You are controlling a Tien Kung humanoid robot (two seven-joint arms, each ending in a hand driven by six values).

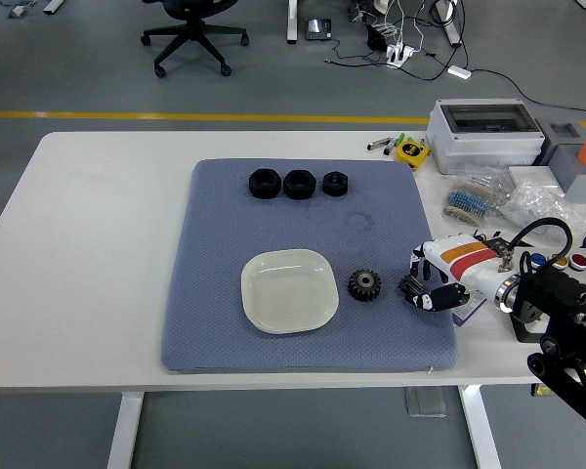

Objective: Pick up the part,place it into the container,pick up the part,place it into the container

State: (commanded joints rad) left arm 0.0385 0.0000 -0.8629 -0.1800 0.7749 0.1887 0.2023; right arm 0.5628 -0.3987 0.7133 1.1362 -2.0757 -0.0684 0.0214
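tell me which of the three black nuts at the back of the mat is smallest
The rightmost nut. It is visibly smaller than the middle nut and the left nut, which look about equal in size.

Even, bright overhead light; the white desk point(98, 254) reads clean with no glare. Shadows soft and short, faintly under the plate point(289, 289) and nuts point(297, 183). Focus sharp throughout, edges barely distorted.

On the desk point(88, 254) lies a mat point(225, 244). Three nuts point(297, 184) line its far edge; nearer sits a dish point(289, 290), a gear point(364, 284) to its right.
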